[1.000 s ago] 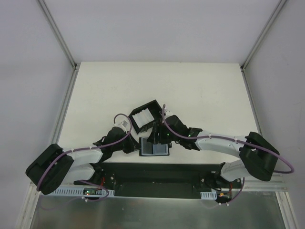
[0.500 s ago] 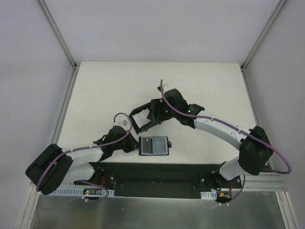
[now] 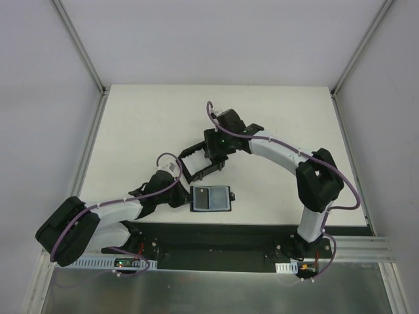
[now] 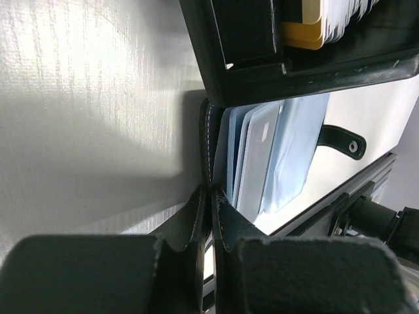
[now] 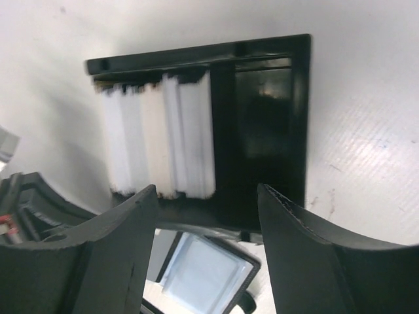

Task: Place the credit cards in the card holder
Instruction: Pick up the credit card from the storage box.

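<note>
In the lower middle of the overhead view the card holder [image 3: 211,199] lies spread open on the table [image 3: 144,124], bluish-grey inside up, with its clasp tab [image 4: 340,139] sticking out to the right. The left gripper [image 3: 181,197] is closed tight on the holder's left edge — its wrist view shows the black rim pinched between the jaws. This is most likely to pin the wallet flat and open, so a card can slide into a pocket without it shifting or folding. Pale blue layers show inside, but whether they are sleeves or cards I cannot tell. Just above the holder, at the centre of the frame, sits the black tray [image 5: 196,51]. In the right wrist view the credit cards [image 5: 160,137] stand on edge in a pale row in its left compartment, and the right compartment looks bare. The right gripper [image 5: 206,196] hangs over the tray with jaws well apart and nothing between them — placed, I judge, to come down on one card's upper edge
</note>
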Available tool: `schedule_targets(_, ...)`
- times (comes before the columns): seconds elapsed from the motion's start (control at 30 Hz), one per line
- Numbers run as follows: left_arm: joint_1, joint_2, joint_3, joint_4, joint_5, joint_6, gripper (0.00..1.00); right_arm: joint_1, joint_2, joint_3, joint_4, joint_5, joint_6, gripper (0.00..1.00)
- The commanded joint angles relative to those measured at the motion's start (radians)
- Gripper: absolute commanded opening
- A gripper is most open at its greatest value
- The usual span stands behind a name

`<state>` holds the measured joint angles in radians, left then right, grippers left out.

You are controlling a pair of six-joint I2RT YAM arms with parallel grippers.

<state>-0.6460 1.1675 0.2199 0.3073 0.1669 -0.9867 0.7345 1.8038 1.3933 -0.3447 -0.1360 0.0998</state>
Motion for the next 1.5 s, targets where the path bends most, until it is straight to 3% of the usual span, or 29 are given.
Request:
schedule_targets(0.0, 0.022, 0.032, -0.021, -0.152, -0.081, 0.068, 0.0, -0.043, 0.028, 0.055, -0.039, -0.025, -0.032, 0.64)
schedule_targets(0.63, 0.039, 0.058, 0.009, -0.151, -0.06, 0.108, 0.0, -0.132, 0.071, 0.084, -0.07, 0.018, -0.092, 0.66)
schedule_targets(0.8, 0.042, 0.057, 0.012, -0.151, -0.053, 0.109, 0.0, -0.142, 0.077, 0.096, -0.092, 0.088, -0.124, 0.66)
schedule_targets(1.13, 0.046, 0.063, 0.016, -0.152, -0.053, 0.111, 0.0, -0.159, 0.059, 0.055, -0.129, 0.081, -0.072, 0.66)
schedule_targets(1.3, 0.048, 0.069, 0.026, -0.154, -0.05, 0.117, 0.0, -0.161, -0.004, -0.045, -0.08, 0.072, -0.038, 0.66)
schedule_targets(1.47, 0.048, 0.075, 0.029, -0.152, -0.044, 0.12, 0.0, -0.159, -0.011, -0.031, -0.034, -0.002, -0.074, 0.67)
